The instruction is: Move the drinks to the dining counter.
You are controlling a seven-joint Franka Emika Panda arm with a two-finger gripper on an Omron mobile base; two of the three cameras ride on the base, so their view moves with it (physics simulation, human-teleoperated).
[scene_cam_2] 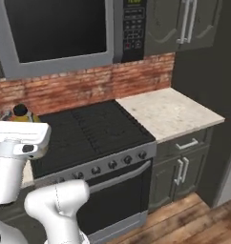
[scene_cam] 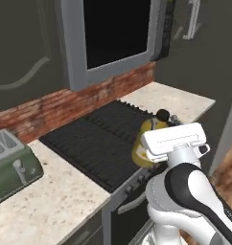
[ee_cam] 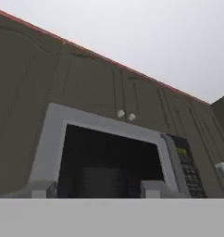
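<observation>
Stove [scene_cam: 96,139] behind juice bottle [scene_cam: 145,143]; claw hidden by wrist, grip unclear. Keep bottle upright when carrying to dining tabletop.

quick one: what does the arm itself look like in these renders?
Glossy white rounded arm links with dark bands at the joints. Boxy white hand block with a small dark patch on its side. No cables visible.

speckled stone counter [scene_cam_2: 170,112], rough brick wall [scene_cam_2: 89,86], matt black stove [scene_cam_2: 89,128], wood floor [scene_cam_2: 184,224].
</observation>
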